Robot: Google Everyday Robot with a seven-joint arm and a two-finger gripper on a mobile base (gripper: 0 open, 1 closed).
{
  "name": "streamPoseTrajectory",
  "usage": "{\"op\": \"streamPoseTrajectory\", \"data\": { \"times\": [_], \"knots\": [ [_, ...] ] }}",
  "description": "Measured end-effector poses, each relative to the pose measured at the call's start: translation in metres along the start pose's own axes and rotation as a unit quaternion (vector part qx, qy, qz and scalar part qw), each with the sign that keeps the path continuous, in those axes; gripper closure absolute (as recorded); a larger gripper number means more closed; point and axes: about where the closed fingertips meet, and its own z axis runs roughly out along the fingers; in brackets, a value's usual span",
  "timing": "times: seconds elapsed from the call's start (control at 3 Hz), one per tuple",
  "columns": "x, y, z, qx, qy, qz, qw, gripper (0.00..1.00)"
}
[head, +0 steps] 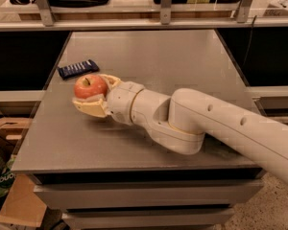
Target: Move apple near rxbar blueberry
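The apple (90,86) is round and red-orange with a short stem. It sits between the tan fingers (92,108) of my gripper (92,93), which is shut on it at the left side of the grey table (182,56). The rxbar blueberry (78,68), a flat dark navy bar with pale lettering, lies on the table just behind and left of the apple, a small gap apart. My white arm (206,123) reaches in from the right.
The table's left edge (36,114) runs close to the gripper. A shelf rail with metal posts (165,4) crosses behind the table. Cardboard and bags (5,186) sit on the floor at lower left.
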Motion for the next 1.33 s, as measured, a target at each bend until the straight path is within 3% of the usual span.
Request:
{"op": "streamPoseTrajectory", "data": {
  "times": [0.67, 1.33],
  "knots": [
    [-0.007, -0.004, 0.037, -0.035, -0.019, -0.008, 0.9992, 1.0],
    [-0.004, -0.011, 0.071, -0.065, -0.019, -0.009, 0.9977, 1.0]
  ]
}}
